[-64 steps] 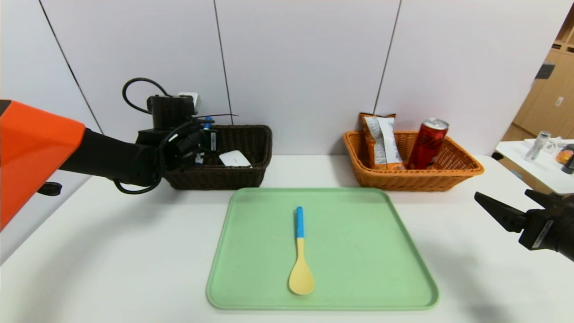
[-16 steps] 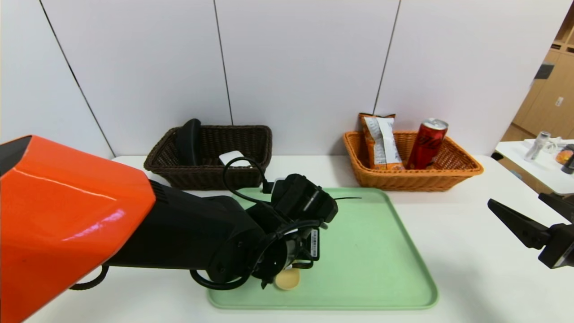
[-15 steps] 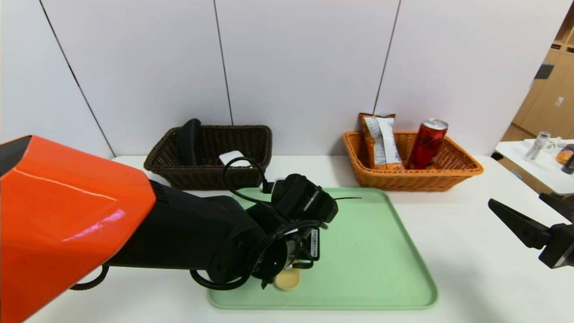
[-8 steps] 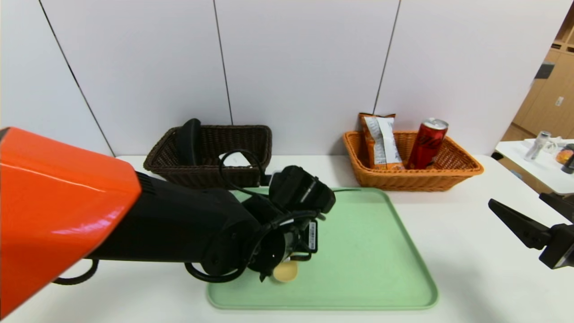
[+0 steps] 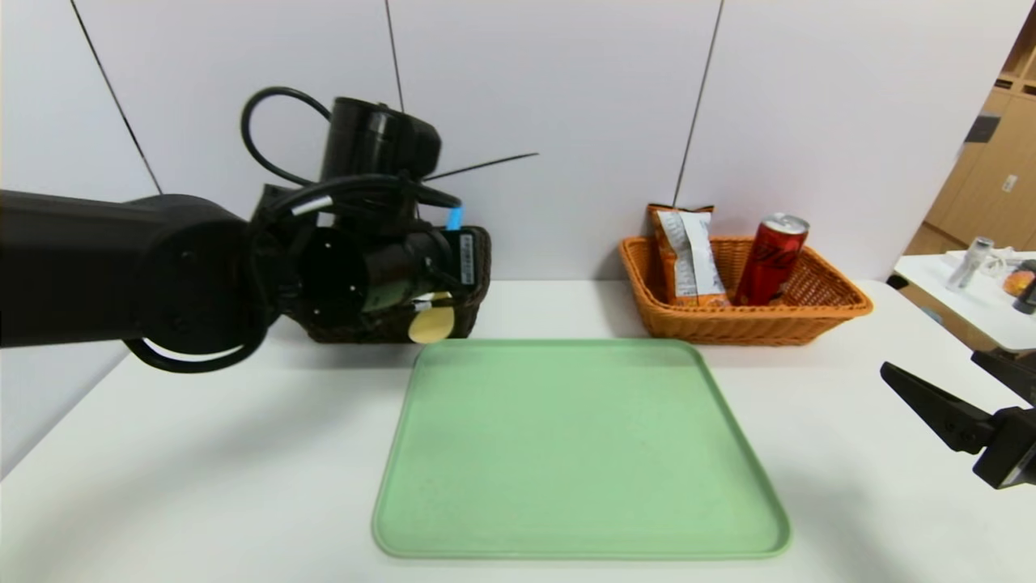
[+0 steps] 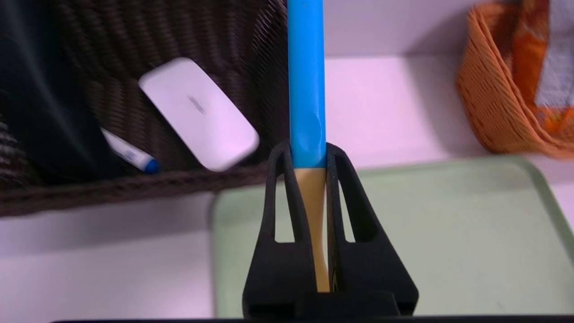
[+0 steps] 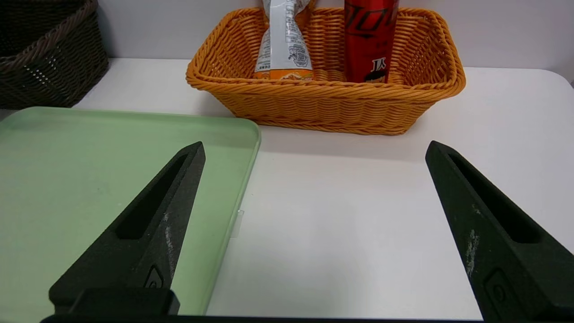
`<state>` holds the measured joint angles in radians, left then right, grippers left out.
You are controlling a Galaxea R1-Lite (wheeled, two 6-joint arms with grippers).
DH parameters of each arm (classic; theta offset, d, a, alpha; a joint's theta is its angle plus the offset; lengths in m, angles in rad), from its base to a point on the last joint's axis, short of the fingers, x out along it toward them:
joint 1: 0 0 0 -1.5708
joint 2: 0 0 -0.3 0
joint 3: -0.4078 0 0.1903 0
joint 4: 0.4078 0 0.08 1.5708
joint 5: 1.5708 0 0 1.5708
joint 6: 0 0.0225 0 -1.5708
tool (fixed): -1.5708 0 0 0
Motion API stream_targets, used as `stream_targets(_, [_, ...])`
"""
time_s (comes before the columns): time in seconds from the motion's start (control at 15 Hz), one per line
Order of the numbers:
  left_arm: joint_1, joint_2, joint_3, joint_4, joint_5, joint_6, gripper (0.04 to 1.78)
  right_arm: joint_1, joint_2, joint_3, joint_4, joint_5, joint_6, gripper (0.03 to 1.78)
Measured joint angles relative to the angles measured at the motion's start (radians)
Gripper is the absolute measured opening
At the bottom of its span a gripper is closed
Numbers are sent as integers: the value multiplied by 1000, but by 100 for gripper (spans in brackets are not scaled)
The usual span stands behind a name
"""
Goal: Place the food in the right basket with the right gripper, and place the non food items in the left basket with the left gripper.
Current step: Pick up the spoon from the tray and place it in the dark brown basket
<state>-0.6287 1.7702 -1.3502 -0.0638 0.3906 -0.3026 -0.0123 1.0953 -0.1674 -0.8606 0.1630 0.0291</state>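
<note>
Blue-handled yellow spoon (image 6: 307,112), one in number, is pinched between the two fingers of the left gripper (image 6: 309,154) where the blue handle meets the yellow stem. In the head view the spoon (image 5: 432,325) is held in the air at the near right corner of the dark brown wicker basket (image 5: 477,259), with its yellow bowl hanging in front of the basket's near wall and the blue handle tip showing above the left gripper (image 5: 441,267).

Two wicker baskets stand at the far side of the white table (image 5: 202,453). The dark brown one, on the left (image 6: 134,188), holds three items seen from the left wrist: one white rounded oblong case (image 6: 199,114), one white marker with blue cap (image 6: 130,154), and one long black case (image 6: 49,116) against its left side. The orange wicker basket (image 5: 817,312) on the right holds two items: one orange snack bag (image 5: 688,255) standing upright with its silvery-white back showing, and one red soda can (image 5: 770,259) leaning just beside it. Both appear again in the right wrist view: basket (image 7: 332,107), bag (image 7: 283,42), can (image 7: 370,40).

One pale green tray (image 5: 583,445) lies between and nearer than the baskets.

The right gripper (image 7: 314,150) hovers above the table at the near right, its two fingers spread wide and holding nothing; in the head view it (image 5: 943,380) is at the right edge.
</note>
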Motion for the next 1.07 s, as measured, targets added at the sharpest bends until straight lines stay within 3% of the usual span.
stream_targets(0.33, [216, 55, 1, -298, -106, 217, 14, 0, -3, 1, -5, 1, 0, 169])
stream_targets(0.87, [296, 276, 2, -559, -138, 324, 14, 0, -31, -2, -1, 0, -1, 170])
stream_targets(1.07, [307, 326, 3, -580, -138, 342, 14, 0, -41, 0, 2, 0, 0, 170])
